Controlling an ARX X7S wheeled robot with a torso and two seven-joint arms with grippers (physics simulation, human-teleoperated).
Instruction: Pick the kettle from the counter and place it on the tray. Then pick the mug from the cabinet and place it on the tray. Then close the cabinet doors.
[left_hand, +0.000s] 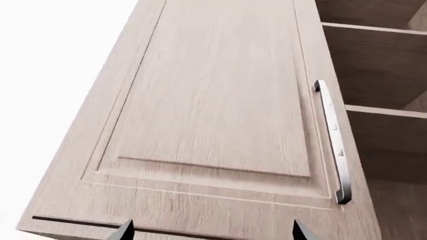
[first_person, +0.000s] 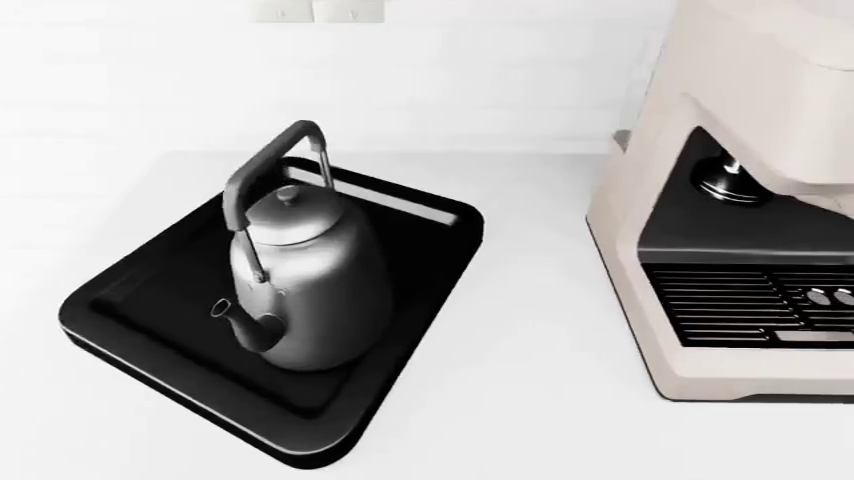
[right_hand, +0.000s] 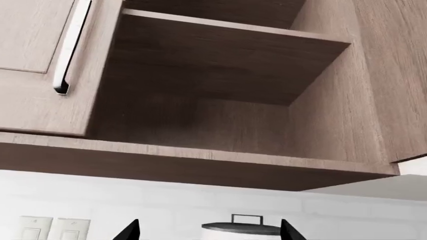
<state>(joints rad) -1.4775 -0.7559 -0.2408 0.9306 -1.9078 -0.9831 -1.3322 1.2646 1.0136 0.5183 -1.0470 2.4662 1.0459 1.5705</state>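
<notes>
Silver-grey metal marked the kettle (first_person: 300, 285), which stood upright inside the black tray (first_person: 414, 330) on the white counter (first_person: 534, 330), spout toward the tray's near-left edge and bail handle arched overhead; that first part of the task looked done. No mug showed in any view: not on the tray, and not on the open cabinet shelf (right_hand: 227, 65) that the right wrist camera looked up at. Neither arm appeared in the head view. The left gripper (left_hand: 212, 232) sat close below the face of the left cabinet door (left_hand: 213, 100), only its two dark fingertips showing, set well apart with nothing between them. The door's bar handle (left_hand: 332, 140) ran lengthwise along the door's free edge, off to the side of the jaws nearest the open shelves. The right gripper (right_hand: 208, 232) pointed up toward the open right-hand bay, its tips likewise spread and empty, so the right arm seemed the nearer one for that bay and its door, which was not clearly in view. Whether the mug sat deeper or higher in the cabinet could not be told. A cream espresso machine (first_person: 747, 250) stood right of the tray; two wall switch plates (right_hand: 53, 228) and a lidded container (right_hand: 240, 227) showed below the cabinet. No brand, label or legible writing appeared anywhere.
</notes>
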